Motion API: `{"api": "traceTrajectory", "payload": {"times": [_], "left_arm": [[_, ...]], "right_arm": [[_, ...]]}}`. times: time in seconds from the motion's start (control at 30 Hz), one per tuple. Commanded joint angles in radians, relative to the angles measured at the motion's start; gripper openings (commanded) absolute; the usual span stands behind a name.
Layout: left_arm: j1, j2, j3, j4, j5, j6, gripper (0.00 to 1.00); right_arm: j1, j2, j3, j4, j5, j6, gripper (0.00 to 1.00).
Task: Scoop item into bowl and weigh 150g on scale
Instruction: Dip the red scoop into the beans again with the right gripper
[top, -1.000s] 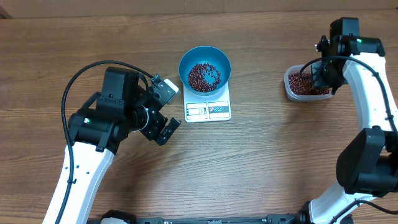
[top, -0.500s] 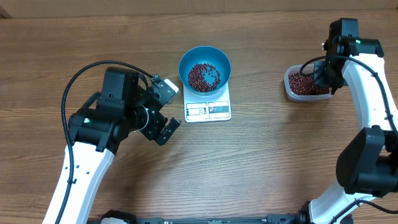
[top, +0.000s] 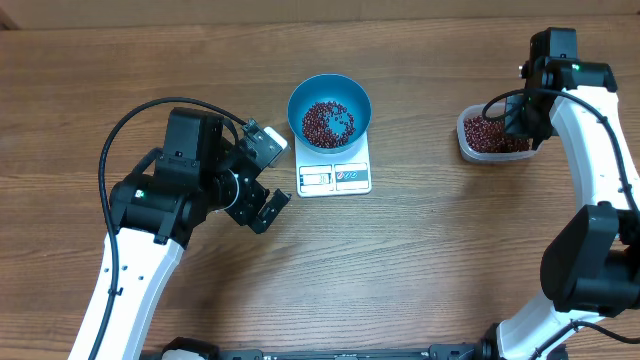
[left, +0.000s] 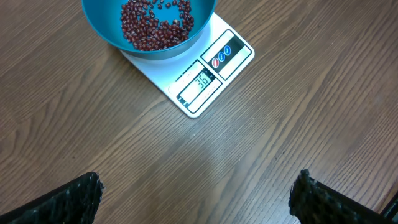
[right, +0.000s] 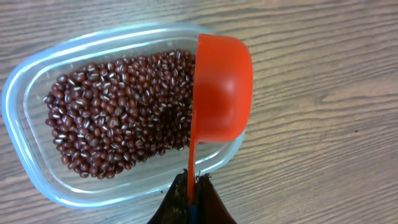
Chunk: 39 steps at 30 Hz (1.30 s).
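Task partly complete. The bowl (top: 329, 112) stands on the scale (top: 335, 178) at the centre of the desk (top: 420, 260), towards the far side. A shallow layer of beans (top: 327, 122) covers only part of its floor. In the left wrist view the display (left: 200, 81) appears to read 36, well short of the target, so by my judgement several more scoops are needed. The supply tub (top: 492, 135) sits well apart at far right and is well stocked. The right tool (right: 191, 198) is pinched tight on the handle of the red scoop (right: 221, 87), whose cup is turned on edge over the tub's right rim; whether it carries any load cannot be seen. The left tool (top: 270, 178) hangs just left of the scale, jaws spread wide, holding and touching nothing.
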Motion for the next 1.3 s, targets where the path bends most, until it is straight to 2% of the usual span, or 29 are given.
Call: {"api": "traceTrajectory", "payload": {"times": [0.0, 0.57, 0.97, 1.27], "left_arm": [[0.005, 0.003, 0.026, 0.001, 0.000, 0.000, 1.00], [0.005, 0.003, 0.026, 0.001, 0.001, 0.000, 1.00], [0.005, 0.003, 0.026, 0.001, 0.000, 0.000, 1.00], [0.005, 0.003, 0.026, 0.001, 0.000, 0.000, 1.00]], "right_arm": [[0.005, -0.004, -0.006, 0.014, 0.006, -0.031, 0.04], [0.005, -0.004, -0.006, 0.053, 0.002, -0.183, 0.04], [0.005, 0.002, -0.020, 0.009, -0.025, -0.300, 0.04], [0.005, 0.024, -0.111, 0.116, 0.176, -0.255, 0.04]]}}
